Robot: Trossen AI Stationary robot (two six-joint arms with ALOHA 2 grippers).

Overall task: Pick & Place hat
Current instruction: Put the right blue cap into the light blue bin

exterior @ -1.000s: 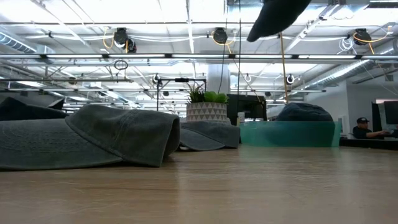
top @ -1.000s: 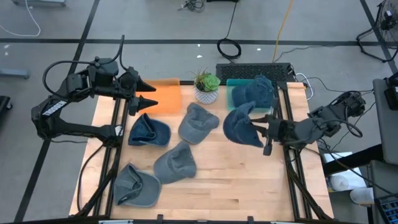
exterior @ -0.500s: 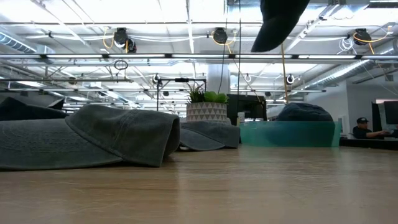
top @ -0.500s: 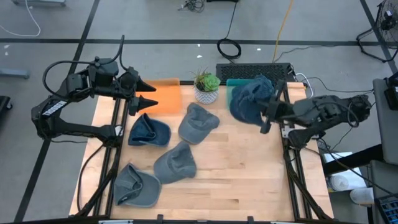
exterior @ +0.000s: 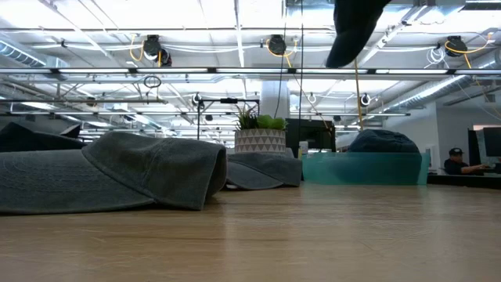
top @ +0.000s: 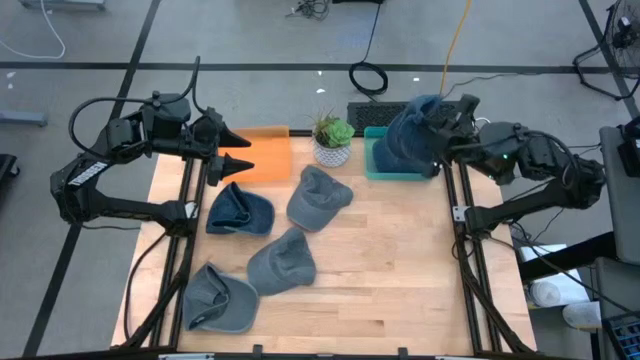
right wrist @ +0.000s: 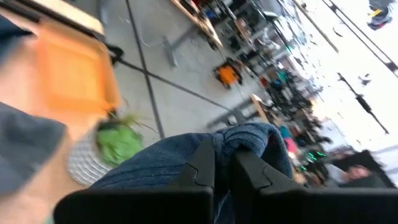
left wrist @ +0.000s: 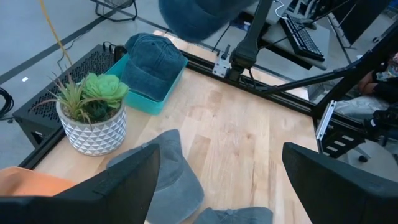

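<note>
Look first at the table's ten o'clock corner: your left gripper (top: 238, 147) waits there with its fingers spread wide and nothing between them, hovering high over the left edge of the orange tray (top: 262, 154).

At about seven o'clock lies a grey cap (top: 220, 300). Up from it, near nine o'clock, sits a crumpled blue cap (top: 238, 211). Close to the table's centre you have another grey cap (top: 282, 260), and just toward twelve o'clock from it a third grey one (top: 318, 196); none of these four is touched by either arm.

At twelve o'clock stands the potted plant (top: 331, 139) in its white patterned pot, between the orange tray and the teal bin (top: 376, 162). From the left wrist view you can see a denim cap (left wrist: 152, 64) already lying inside that bin.

Now the two o'clock corner. Your right gripper (top: 440, 128) has its fingers pressed together on a fold of the dark blue hat (top: 410, 137), and the hat hangs from that pinch above the teal bin, clear of the table. The right wrist view shows the cloth bunched between the two dark fingers (right wrist: 204, 163). In the low view the hat dangles at the top edge, over the bin.
</note>
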